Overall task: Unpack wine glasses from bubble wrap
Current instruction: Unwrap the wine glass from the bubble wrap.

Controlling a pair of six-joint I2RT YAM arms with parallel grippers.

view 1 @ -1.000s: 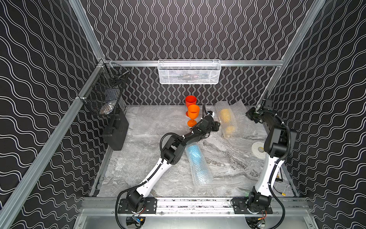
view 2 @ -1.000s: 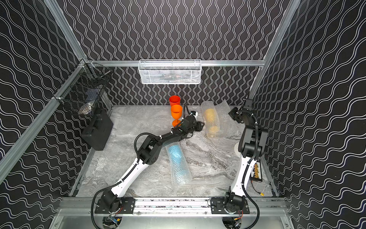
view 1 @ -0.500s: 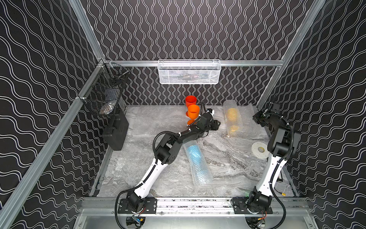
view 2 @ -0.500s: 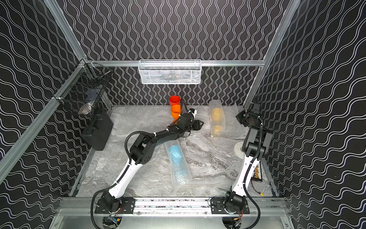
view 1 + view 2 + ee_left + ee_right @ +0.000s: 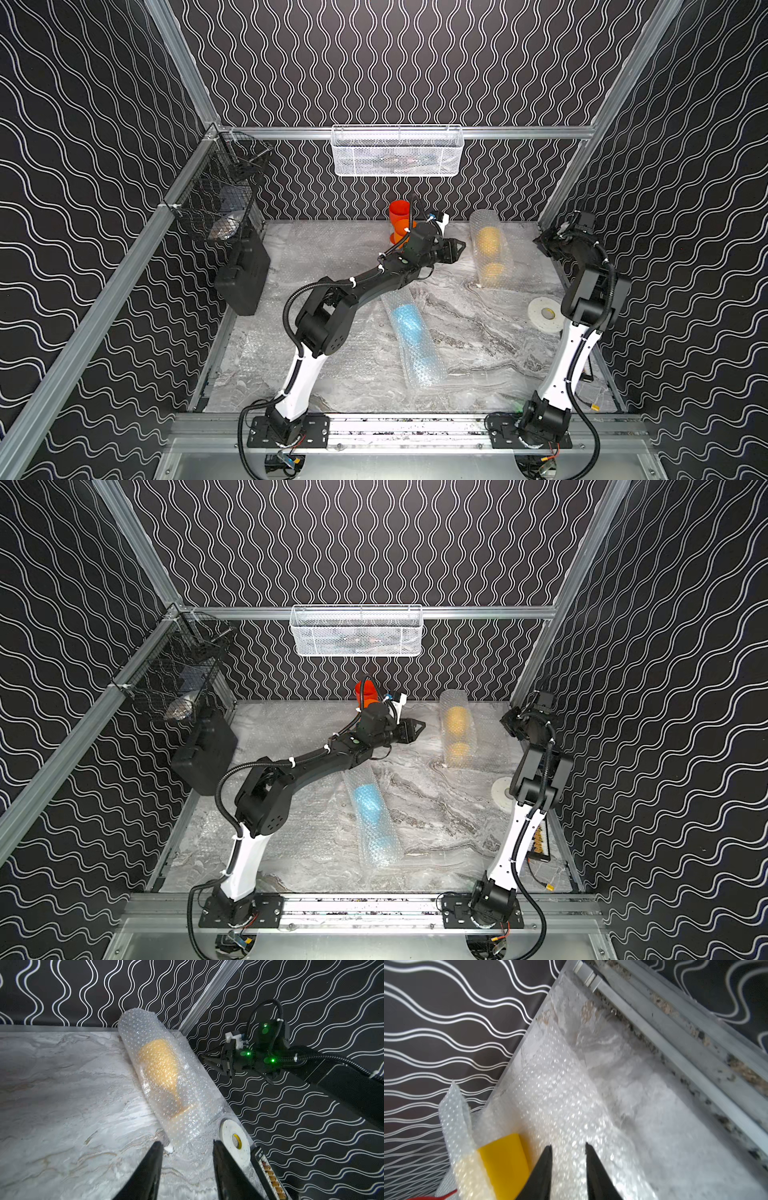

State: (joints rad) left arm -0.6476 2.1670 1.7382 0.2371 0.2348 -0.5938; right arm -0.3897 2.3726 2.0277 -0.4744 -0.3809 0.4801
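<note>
The yellow roll [image 5: 488, 249] lies back right on the marbled table [image 5: 478, 332], long axis front-to-back, bowl toward the black wavy wall [image 5: 395, 62], between the left gripper [image 5: 186, 1144], spread, and right gripper [image 5: 568, 1145], narrowly parted, both empty.

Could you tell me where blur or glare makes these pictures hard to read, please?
Right wrist view: the bubble wrap glints and is smeared by blur, the yellow glass soft-edged. Left wrist view: the wrapped roll is sharp, the left fingers softer. In both top views, flat sheets almost vanish on the marble table.
</note>
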